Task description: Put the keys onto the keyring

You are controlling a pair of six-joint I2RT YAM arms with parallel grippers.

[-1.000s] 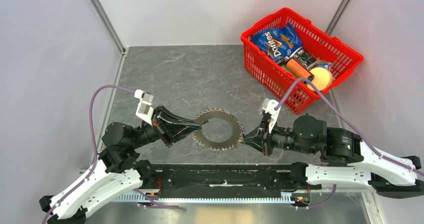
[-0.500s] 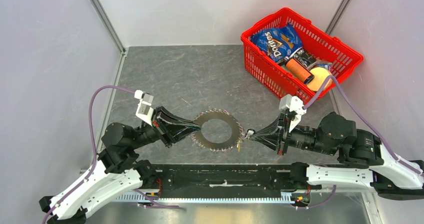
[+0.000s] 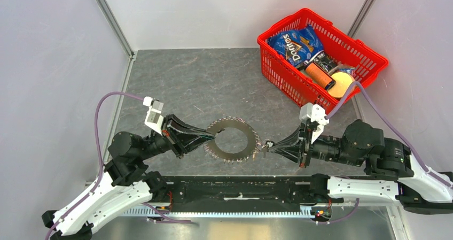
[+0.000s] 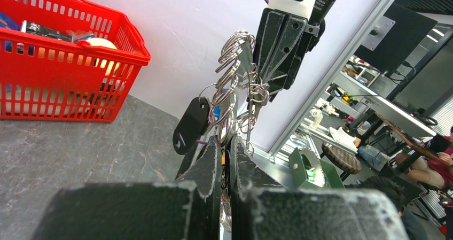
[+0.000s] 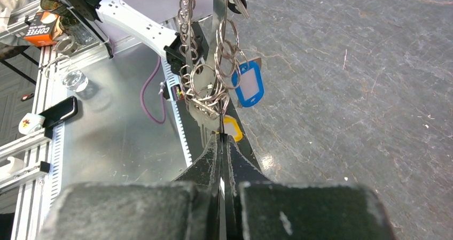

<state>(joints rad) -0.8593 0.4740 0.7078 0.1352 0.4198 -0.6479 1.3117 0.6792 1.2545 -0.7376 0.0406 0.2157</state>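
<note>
Over mid-bench (image 3: 176, 79), the keyring (image 3: 231, 123) hangs level between the two arms, well clear of the surface. Left jaws are pressed together on its left rim. Right jaws are pinched tight on thin metal at its right rim, in a cluster of small rings (image 5: 213, 98). Blue key (image 5: 247, 85) and yellow key (image 5: 232, 128) dangle from that cluster, and black key (image 4: 190, 125) hangs nearer the left jaws. Whether each is fully threaded on I cannot tell. I judge the step to be working a small ring onto the keyring. Next, the left should hold firm while the right feeds the wire round gently; a hard tug could pull the keyring free.
</note>
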